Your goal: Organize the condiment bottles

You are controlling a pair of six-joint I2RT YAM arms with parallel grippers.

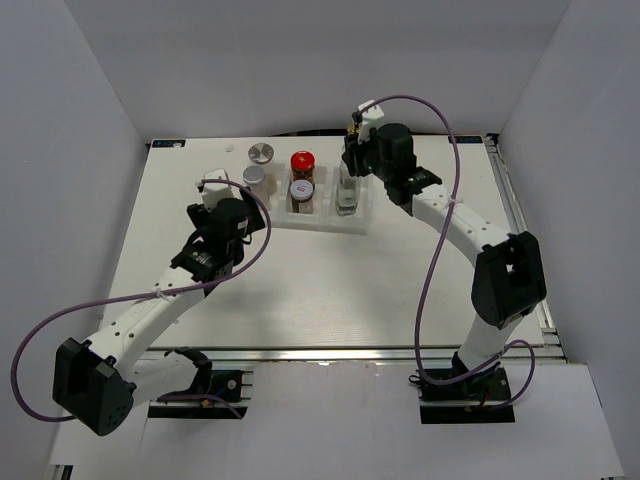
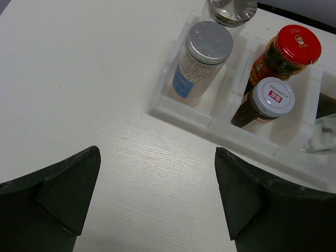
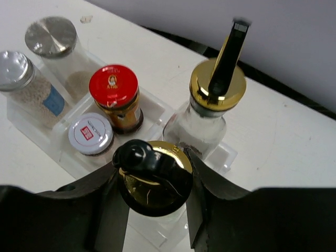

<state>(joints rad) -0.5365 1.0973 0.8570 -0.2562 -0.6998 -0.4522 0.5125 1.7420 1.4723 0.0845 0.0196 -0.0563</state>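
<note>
My right gripper point(image 3: 155, 181) is shut on the gold cap of a clear glass bottle with a black spout point(image 3: 157, 176), over the front of the white tray's point(image 1: 325, 222) right compartment. I cannot tell whether it rests there. Its body shows in the top view point(image 1: 347, 195). A second gold-capped bottle point(image 3: 215, 89) stands just behind it. A red-lidded jar point(image 3: 113, 86) and a white-lidded brown jar point(image 3: 90, 134) fill the middle compartment. A silver-lidded jar point(image 2: 205, 58) stands in the left compartment. My left gripper point(image 2: 157, 178) is open and empty over the table, in front of the tray's left end.
Another silver-lidded jar point(image 1: 259, 153) stands at the back of the tray's left compartment; it also shows in the right wrist view point(image 3: 52, 39). White walls close in the table on the left, back and right. The table's back edge point(image 3: 294, 100) runs close behind the bottles.
</note>
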